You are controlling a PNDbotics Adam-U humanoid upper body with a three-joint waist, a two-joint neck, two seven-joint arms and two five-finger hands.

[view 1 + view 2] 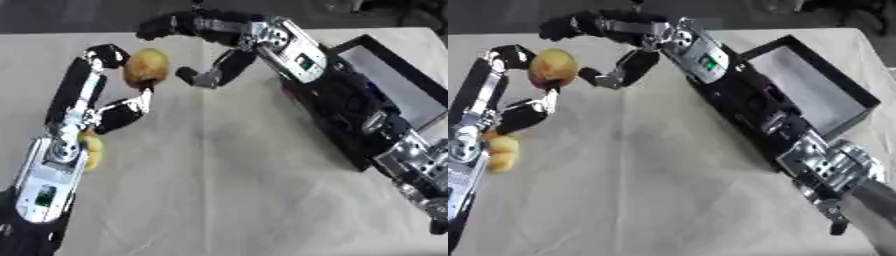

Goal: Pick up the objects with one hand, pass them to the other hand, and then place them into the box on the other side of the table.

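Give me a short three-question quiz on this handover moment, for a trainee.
1. True or false: the round yellow-brown fruit is lying on the beige table.
2. Which hand has its fingers curled round that fruit? A) left hand B) right hand C) neither
3. Fill in: the black open box with the grey inside sits on the robot's ____ side of the table.

Key:
1. False; it is held up above the table.
2. A; the right hand is open, spread close beside the fruit.
3. right
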